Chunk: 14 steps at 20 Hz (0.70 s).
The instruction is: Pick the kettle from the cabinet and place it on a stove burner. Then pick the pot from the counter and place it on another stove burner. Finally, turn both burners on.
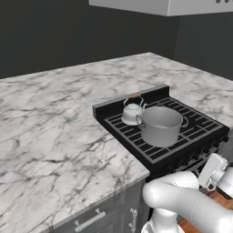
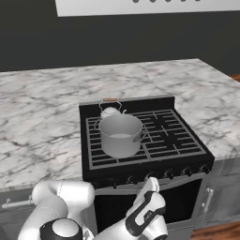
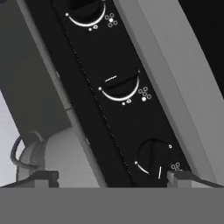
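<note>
The small silvery kettle (image 1: pixel 132 112) (image 2: pixel 110 112) stands on the back left stove burner (image 1: pixel 119 122). Right in front of it, the wide grey pot (image 1: pixel 160 125) (image 2: pixel 120 135) sits on the front left grate, and its side and one handle show in the hand view (image 3: pixel 65 148). My gripper (image 3: pixel 112 177) is open and holds nothing, close in front of the stove's black knob panel (image 3: pixel 94 100). Three knobs show there: one near the right fingertip (image 3: pixel 153 158), a middle one (image 3: pixel 120 83) and a far one (image 3: pixel 85 9). The cabinet is in view.
White marble counter (image 1: pixel 54 118) (image 2: pixel 42 126) lies on both sides of the stove. The right burners (image 2: pixel 168 133) are bare. A grey hood (image 2: pixel 140 5) hangs above. Dark drawers with bar handles (image 1: pixel 88 221) sit below the counter. My forearm (image 2: pixel 146 208) rises before the oven front.
</note>
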Tool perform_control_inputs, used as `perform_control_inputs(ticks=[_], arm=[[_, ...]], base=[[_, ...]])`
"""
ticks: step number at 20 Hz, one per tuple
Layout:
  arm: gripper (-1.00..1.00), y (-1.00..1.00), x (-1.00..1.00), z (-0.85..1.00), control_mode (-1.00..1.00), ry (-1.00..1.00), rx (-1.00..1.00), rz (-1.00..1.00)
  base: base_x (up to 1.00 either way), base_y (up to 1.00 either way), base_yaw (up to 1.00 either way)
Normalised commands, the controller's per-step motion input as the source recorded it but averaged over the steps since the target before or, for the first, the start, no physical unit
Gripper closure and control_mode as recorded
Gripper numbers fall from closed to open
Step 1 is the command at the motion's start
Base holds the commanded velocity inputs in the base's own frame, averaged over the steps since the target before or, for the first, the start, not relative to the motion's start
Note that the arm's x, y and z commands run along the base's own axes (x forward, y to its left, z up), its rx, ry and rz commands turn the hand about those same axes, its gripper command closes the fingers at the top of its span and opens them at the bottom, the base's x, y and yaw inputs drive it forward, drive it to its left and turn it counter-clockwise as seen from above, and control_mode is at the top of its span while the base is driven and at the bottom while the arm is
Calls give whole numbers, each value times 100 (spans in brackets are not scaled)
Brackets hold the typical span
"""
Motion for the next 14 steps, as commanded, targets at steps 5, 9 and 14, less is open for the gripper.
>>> perform_control_inputs(ticks=[5,9,14], arm=[[-100,-23,0,3,-100,1,9,0],[-100,-7,1,0,-100,2,7,0],[-100,0,10,0,-100,3,11,0]], base=[[0,0,0],[0,0,0],[0,0,0]])
